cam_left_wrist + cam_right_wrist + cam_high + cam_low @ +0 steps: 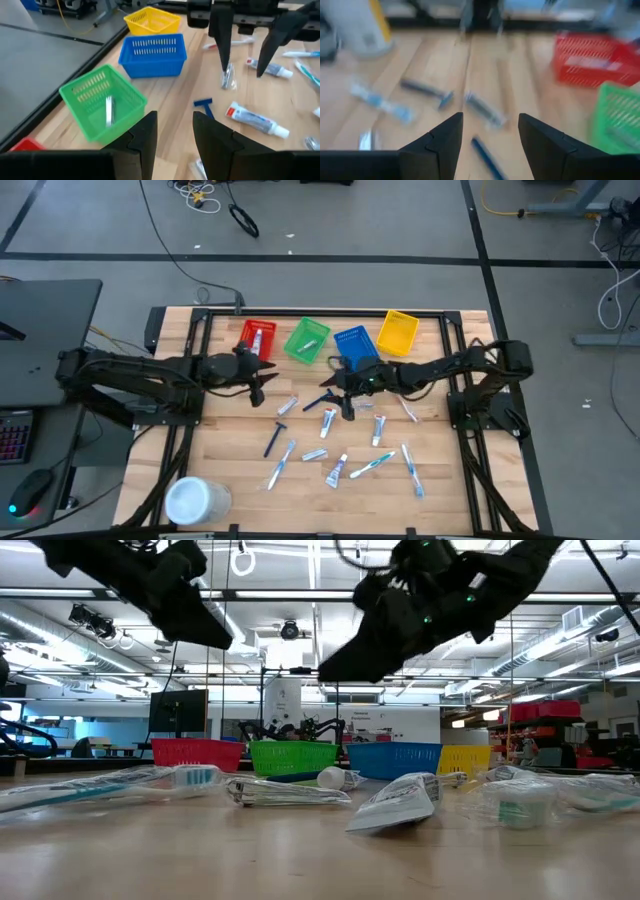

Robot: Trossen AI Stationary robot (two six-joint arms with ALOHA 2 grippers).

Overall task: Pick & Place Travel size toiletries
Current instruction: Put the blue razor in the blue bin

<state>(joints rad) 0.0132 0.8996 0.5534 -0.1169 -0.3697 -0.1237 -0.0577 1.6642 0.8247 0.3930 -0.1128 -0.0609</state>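
Note:
The travel size toiletries lie scattered on the wooden table: a dark blue razor [272, 440], toothbrushes [280, 466] [372, 466] and small tubes [336, 471] [378, 430]. My left gripper [262, 383] [175, 132] hangs open above the table in front of the red and green baskets, nothing between its fingers. My right gripper [336, 393] [487, 135] is open too, above the items near the table's middle. Seen from the left wrist, its fingers [223, 45] stand over a small wrapped item [228, 79]. A razor [427, 91] and a wrapped item [485, 110] lie ahead of it.
Red [257, 338], green [307, 340], blue [353, 345] and yellow [399, 332] baskets stand in a row along the far edge. The red one holds a tube, the green one a white item [109, 110]. A big white round tub [195, 500] stands at the near left corner.

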